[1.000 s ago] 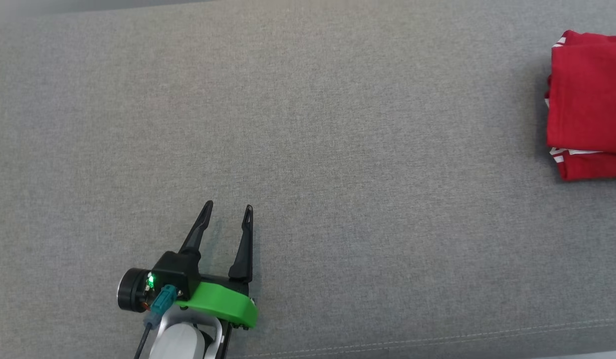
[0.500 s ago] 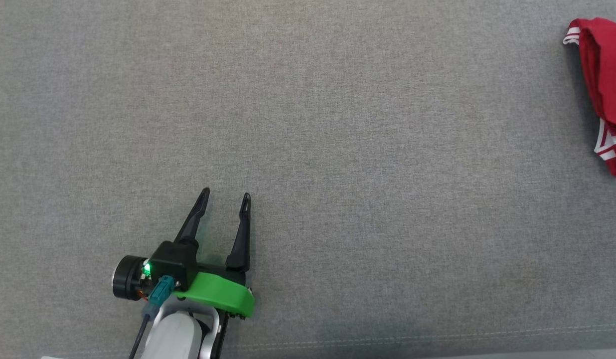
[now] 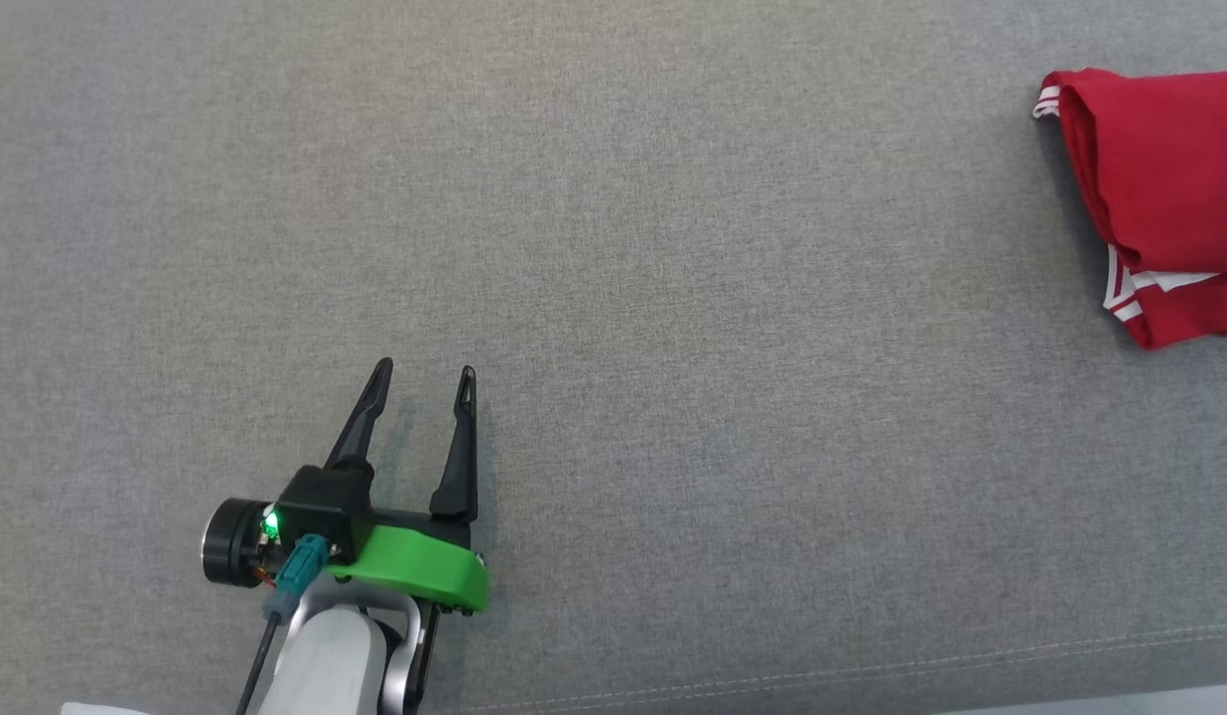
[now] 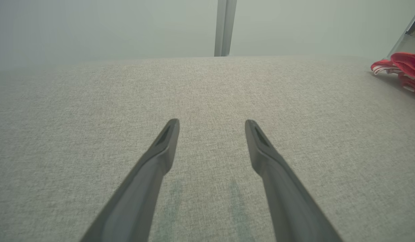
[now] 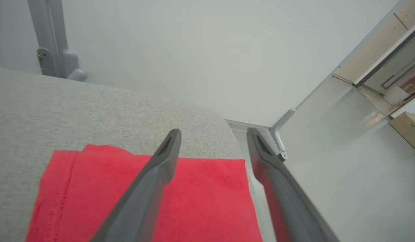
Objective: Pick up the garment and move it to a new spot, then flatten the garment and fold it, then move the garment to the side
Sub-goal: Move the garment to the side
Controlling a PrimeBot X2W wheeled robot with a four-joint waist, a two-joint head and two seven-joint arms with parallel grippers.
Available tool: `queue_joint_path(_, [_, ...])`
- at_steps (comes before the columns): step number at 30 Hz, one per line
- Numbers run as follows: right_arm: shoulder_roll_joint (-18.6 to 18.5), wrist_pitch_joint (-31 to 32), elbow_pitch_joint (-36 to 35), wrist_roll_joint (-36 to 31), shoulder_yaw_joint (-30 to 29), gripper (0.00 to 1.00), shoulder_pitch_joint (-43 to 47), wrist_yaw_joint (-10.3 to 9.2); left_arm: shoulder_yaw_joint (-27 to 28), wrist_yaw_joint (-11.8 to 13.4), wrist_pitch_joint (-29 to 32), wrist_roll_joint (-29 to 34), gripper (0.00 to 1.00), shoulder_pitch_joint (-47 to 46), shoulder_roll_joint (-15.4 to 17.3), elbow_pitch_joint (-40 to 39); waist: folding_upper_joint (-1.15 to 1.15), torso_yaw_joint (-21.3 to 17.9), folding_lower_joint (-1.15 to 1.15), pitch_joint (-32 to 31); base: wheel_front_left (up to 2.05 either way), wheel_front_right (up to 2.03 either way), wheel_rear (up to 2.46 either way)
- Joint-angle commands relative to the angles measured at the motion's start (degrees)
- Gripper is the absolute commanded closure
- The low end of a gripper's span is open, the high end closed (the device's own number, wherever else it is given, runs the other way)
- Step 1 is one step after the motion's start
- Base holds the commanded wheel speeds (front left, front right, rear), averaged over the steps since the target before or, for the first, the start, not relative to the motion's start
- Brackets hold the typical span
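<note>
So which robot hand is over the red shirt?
The right gripper: its open jaws hang over the folded red garment. The left gripper is open too, but over bare grey cushion, well away from it.

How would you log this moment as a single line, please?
stage: garment set aside | garment: folded, right end of cushion | left gripper: open, empty | right gripper: open, over garment
</note>
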Motion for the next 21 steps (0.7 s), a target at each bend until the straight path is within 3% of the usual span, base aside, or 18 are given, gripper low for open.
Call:
queue_joint_path(1, [1.2,-2.0,-1.2,1.9,1.7,0.00,0.2,-0.10,0.6,0.8,-0.1,-0.4,0.00,-0.9,0.2,0.2,0.00,-1.2,0.00,-3.6,0.00,0.00,0.00])
queue_joint_path(11, [5.2,-5.3,-11.9,13.3,12.0,0.00,9.7,-0.10,2.8,3.5,-0.1,-4.0,0.00,1.0,0.2,1.4,0.00,-2.8,0.00,-12.7,0.00,0.00,0.00])
queue_joint_path(21, [10.3,-4.2,-25.0,19.4,13.1,0.00,26.4,-0.10,3.3,5.4,-0.1,-8.2,0.00,4.8,0.2,2.3,0.00,-2.3,0.00,-19.6,0.00,0.00,0.00])
